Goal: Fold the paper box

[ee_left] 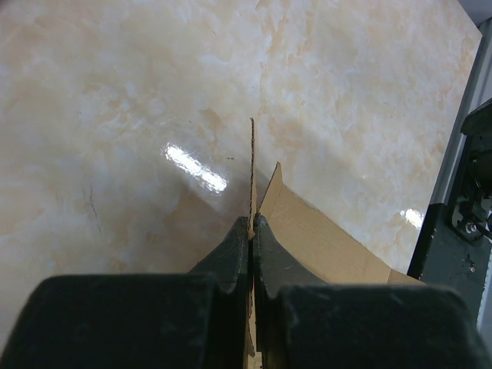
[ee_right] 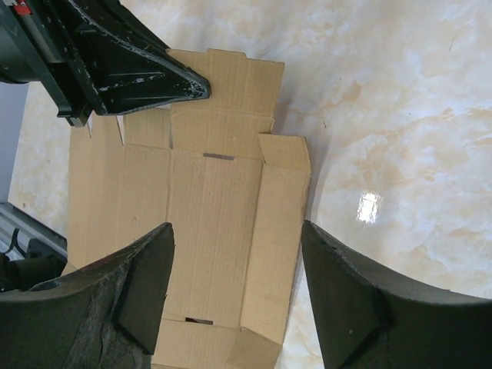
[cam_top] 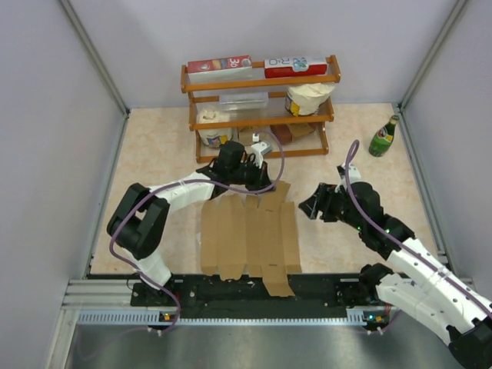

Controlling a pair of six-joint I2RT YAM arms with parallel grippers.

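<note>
The paper box (cam_top: 247, 234) is a flat brown die-cut sheet lying on the marble table between the arms, with creases and flaps showing. My left gripper (cam_top: 264, 183) is at its far edge, shut on a flap that stands on edge. In the left wrist view the thin flap edge (ee_left: 251, 177) rises from between the closed fingertips of the left gripper (ee_left: 252, 223). My right gripper (cam_top: 309, 206) hovers open just right of the sheet's far right corner. In the right wrist view the right gripper (ee_right: 234, 238) is spread above the paper box (ee_right: 215, 207), touching nothing.
A wooden shelf (cam_top: 261, 81) stands at the back with red-and-white cartons, jars and a clear tray. A green bottle (cam_top: 384, 137) stands at the far right. White walls close in both sides. The metal rail (cam_top: 254, 292) with the arm bases runs along the near edge.
</note>
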